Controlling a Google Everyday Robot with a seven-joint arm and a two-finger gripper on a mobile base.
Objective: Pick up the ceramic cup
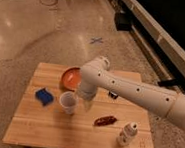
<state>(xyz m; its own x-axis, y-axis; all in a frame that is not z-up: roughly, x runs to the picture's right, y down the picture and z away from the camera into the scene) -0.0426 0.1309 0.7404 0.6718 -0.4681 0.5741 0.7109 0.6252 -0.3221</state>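
Note:
The ceramic cup (pixel 67 101) is small, white and round, and stands upright near the middle of the wooden table (pixel 54 129). My gripper (pixel 88 105) hangs down from the white arm (pixel 134 93) just to the right of the cup, close beside it and well above the table. I cannot tell if it touches the cup. The arm reaches in from the right.
An orange bowl (pixel 69 77) sits behind the cup, partly hidden by the arm. A blue sponge (pixel 44 95) lies to the cup's left. A reddish-brown item (pixel 104 121) and a small white bottle (pixel 126 134) are at the front right. A small dark object (pixel 112 95) lies under the arm.

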